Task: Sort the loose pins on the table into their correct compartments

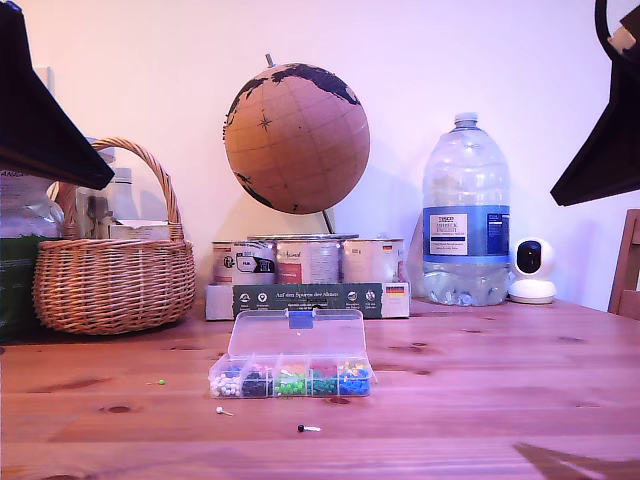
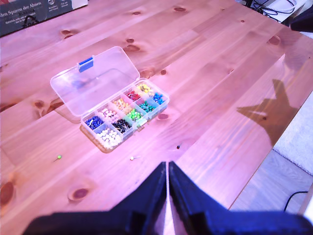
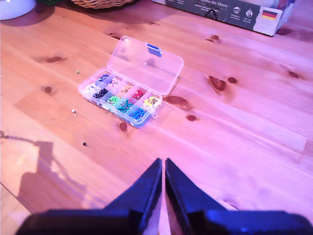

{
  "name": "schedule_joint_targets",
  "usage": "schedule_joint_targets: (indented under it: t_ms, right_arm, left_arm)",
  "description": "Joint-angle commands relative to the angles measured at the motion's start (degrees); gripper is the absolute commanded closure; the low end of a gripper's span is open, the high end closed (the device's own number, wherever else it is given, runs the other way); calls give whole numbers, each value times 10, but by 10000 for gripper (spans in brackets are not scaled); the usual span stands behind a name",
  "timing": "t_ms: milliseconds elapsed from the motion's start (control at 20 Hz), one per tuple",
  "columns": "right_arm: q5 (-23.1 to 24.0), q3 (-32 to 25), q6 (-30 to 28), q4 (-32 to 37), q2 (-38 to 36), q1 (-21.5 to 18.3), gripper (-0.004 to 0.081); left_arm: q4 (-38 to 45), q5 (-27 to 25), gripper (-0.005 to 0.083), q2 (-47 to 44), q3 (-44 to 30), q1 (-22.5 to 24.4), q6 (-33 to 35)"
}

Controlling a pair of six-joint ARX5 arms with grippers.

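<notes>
Pine tabletop (image 1: pixel 520 400), reddish-brown, knotted, with the following items, nearest first.

Item: my first gripper (image 2: pixel 167 182), held high above the near table edge, angled down toward the box, jaws pressed together, holding nothing.

Item: my second gripper (image 3: pixel 163 179), likewise raised and tilted down over bare wood, jaws pressed together, holding nothing. In the exterior view only dark arm parts show at the upper corners; I cannot match either to a gripper.

Item: black pin (image 1: pixel 301 428), lying flat, nearest the front edge, just ahead of the box.

Item: white pin (image 1: pixel 219 410), lying flat, near the box's front corner on the exterior view's left.

Item: green pin (image 1: pixel 161 381), well apart from the box, further toward the exterior view's left.

Item: clear plastic box (image 1: pixel 292 380), lid open and leaning back, blue clasp (image 1: pixel 300 320) on the lid; compartments hold sorted coloured pins.

Item: dark green tray of tins (image 1: pixel 308 298), behind the box.

Item: wicker basket (image 1: pixel 112 283), cork globe (image 1: pixel 296 138), large water bottle (image 1: pixel 465 215), small white camera (image 1: pixel 531 270), along the back wall.
</notes>
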Motion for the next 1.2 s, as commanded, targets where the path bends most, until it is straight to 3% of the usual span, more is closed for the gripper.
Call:
schedule_joint_targets:
  t_ms: [0, 200, 300, 400, 500, 650, 800, 1000, 1150]
  right_arm:
    - [-16, -2, 3, 0, 5, -1, 783]
    - [-91, 18, -19, -13, 47, 0, 783]
    - [-124, 29, -63, -11, 68, 7, 783]
    - [-156, 35, -148, -14, 83, 23, 783]
    - [-186, 36, -207, -16, 98, 35, 783]
    - [-213, 36, -237, -15, 105, 56, 783]
    - [-214, 36, -247, -14, 105, 61, 783]
    - [-213, 36, -259, -4, 105, 61, 783]
    - [-214, 36, -264, -5, 105, 61, 783]
  left_arm:
    - [-12, 1, 797, 2, 2, -2, 14]
    - [-115, 1, 797, 13, 35, -2, 78]
    - [-159, 0, 797, 29, 58, -2, 160]
    - [-183, 0, 797, 47, 73, -2, 221]
    - [-202, -7, 797, 71, 78, -2, 332]
    - [-208, -45, 797, 114, 78, -2, 484]
    - [-206, -73, 757, 148, 78, -2, 556]
    - [-181, -91, 745, 190, 81, -2, 586]
    - [-168, -90, 618, 217, 82, -2, 597]
